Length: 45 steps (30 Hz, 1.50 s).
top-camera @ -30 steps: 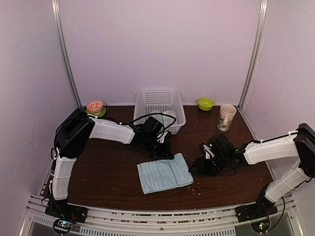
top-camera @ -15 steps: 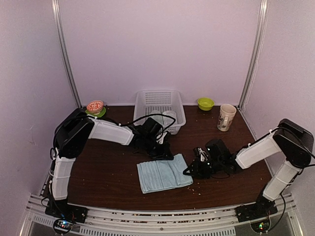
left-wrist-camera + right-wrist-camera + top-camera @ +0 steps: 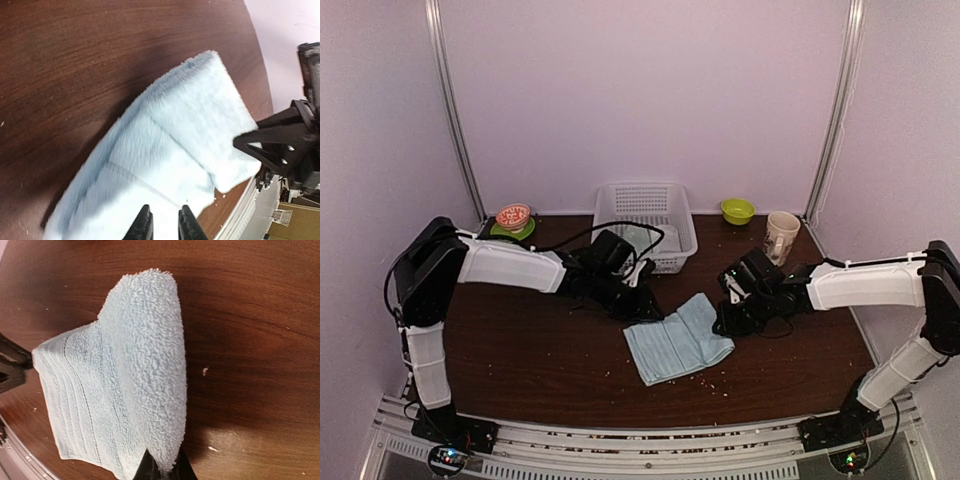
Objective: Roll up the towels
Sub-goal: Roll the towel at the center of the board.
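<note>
Top view: light blue towel point(image 3: 678, 340) lies folded on the surface point(image 3: 520, 350), in front of the white basket point(image 3: 620, 200). Left wrist view: left end effector point(image 3: 165, 227) narrow at the towel's edge; grip cannot be told. Right wrist view: right end effector point(image 3: 162, 470) pinches the towel's raised fold.

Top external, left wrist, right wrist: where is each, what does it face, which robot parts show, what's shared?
Top external: above, behind the arms, facing the table; both arms show.
Left wrist: rides the left gripper, facing the light blue towel; own fingertips, right gripper beyond.
Right wrist: rides that gripper, faces the towel; own fingertips pinch it.
Shared: the towel.
</note>
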### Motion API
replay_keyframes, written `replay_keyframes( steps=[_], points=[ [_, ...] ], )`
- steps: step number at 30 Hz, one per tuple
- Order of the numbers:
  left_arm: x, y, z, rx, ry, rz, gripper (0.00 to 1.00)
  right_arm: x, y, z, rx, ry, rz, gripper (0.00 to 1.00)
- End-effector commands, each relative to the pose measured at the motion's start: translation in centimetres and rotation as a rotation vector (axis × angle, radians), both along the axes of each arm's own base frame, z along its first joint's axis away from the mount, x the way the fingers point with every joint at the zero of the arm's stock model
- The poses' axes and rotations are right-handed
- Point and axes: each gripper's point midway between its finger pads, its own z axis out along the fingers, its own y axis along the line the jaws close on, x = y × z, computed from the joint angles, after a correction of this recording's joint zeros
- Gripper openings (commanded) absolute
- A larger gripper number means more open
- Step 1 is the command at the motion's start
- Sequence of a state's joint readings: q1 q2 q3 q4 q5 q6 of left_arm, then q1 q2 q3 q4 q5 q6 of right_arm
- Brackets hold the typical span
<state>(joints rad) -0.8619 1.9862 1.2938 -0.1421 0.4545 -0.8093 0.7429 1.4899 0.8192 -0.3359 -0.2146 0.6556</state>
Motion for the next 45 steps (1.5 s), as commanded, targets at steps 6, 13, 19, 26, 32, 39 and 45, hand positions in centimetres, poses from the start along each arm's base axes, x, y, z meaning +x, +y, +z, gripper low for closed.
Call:
replay_keyframes(
  steps=[6,13,19,26,32,39,45],
  points=[
    [-0.8,1.4,0.4,-0.021,-0.029,0.029,0.16,-0.5,-1.7,0.3,-0.396,-0.111,0.062,0.0],
    [-1.0,2.1,-2.6,0.044,0.002,0.045,0.12,-0.5,1.1,1.5,-0.443,-0.181,0.081,0.0],
    [-1.6,3.4,-5.1,0.101,0.04,0.066,0.06,-1.1,3.6,1.9,-0.409,-0.199,0.122,0.0],
    [-2.2,4.0,-6.2,0.115,0.062,0.071,0.0,-1.7,6.0,1.2,-0.385,-0.189,0.173,0.0],
    [-2.4,4.2,-6.6,0.126,0.067,0.067,0.0,-1.7,7.5,1.0,-0.368,-0.188,0.2,0.0],
    [-2.5,4.3,-6.8,0.128,0.072,0.066,0.0,-2.3,9.1,1.2,-0.303,-0.181,0.243,0.01],
    [-2.6,4.3,-7.0,0.127,0.073,0.062,0.0,-3.7,11.1,1.0,-0.187,-0.146,0.317,0.08]
  ],
)
